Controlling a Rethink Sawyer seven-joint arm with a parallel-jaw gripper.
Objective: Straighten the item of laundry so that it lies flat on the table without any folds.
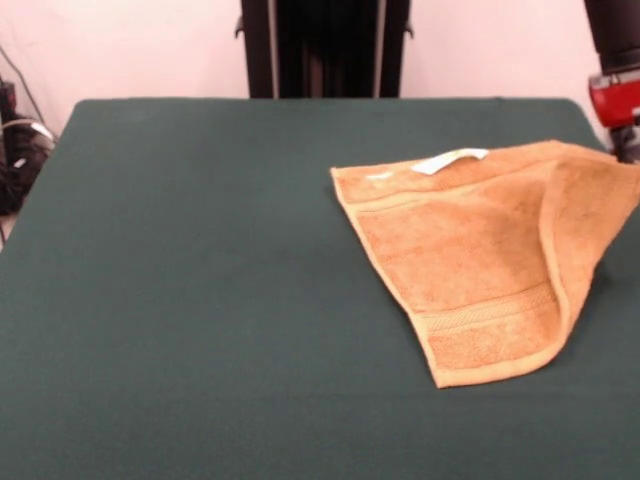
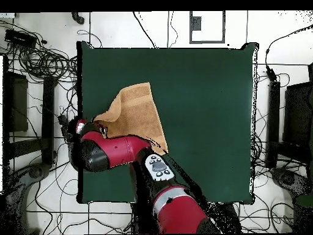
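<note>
Towel (image 1: 480, 270) lies folded, one corner lifted, apparently at the tool (image 1: 625, 140).

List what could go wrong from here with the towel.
1. The towel has one side lifted and folded over near the gripper at the table edge; releasing now would probably leave that fold.
2. Pulling further outward could drag the towel off the edge.
3. The white tag side might slide rather than stay put, bunching the cloth.
</note>
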